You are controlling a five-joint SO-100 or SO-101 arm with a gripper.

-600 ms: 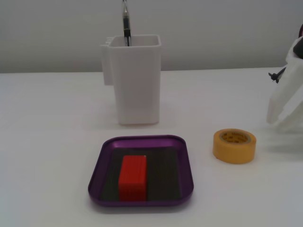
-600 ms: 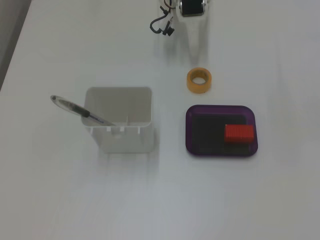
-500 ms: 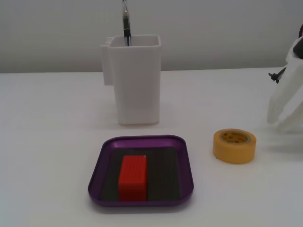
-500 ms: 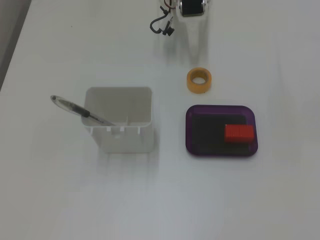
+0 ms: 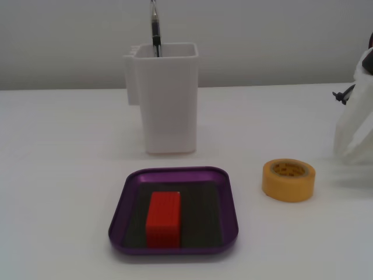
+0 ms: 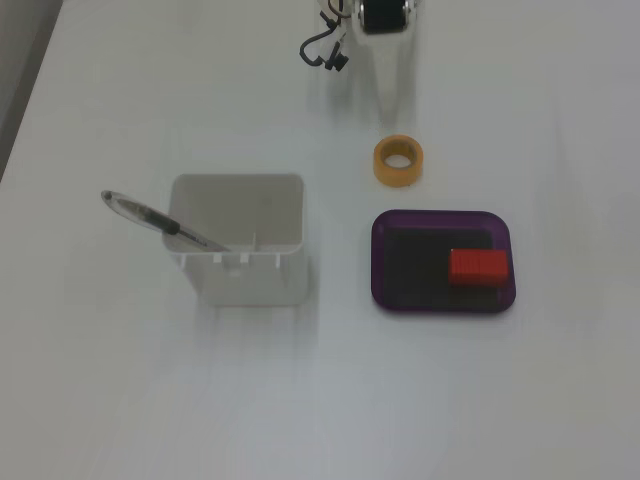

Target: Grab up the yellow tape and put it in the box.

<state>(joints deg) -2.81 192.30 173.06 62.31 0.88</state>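
So the small ring-shaped roll of yellow-orange tape [image 5: 288, 179] is just sitting flat on the white table [image 5: 64, 175], hole facing up, and you can see some print on the yellowish core. Using the shallow purple tray with rounded corners and a dark inner floor [image 5: 125, 198] as the reference: in a fixed view the tape is just off the tray's right-hand far corner, close but not touching, and in the top-down fixed view [image 6: 398, 161] it sits just above the tray's [image 6: 378, 262] upper edge, nearer its left end. Inside the tray there's a red rectangular block [image 5: 163, 219] lying on the dark floor; from the front it looks about centred, from above [image 6: 478, 267] it's pushed toward the tray's right side. Behind the tray in the front view stands a tall white rectangular plastic holder [image 5: 168, 99] with a dark pen [image 5: 155, 29] sticking out of it; from above the holder [image 6: 238, 240] is to the tray's left with a gap between them. The white two-finger gripper [image 6: 390, 95] is beyond the tape on the side away from the tray, tips pointing at the roll but not touching it. It's pale and blurry against the table, so I honestly can't tell how far it's spread, but it's got nothing in it.
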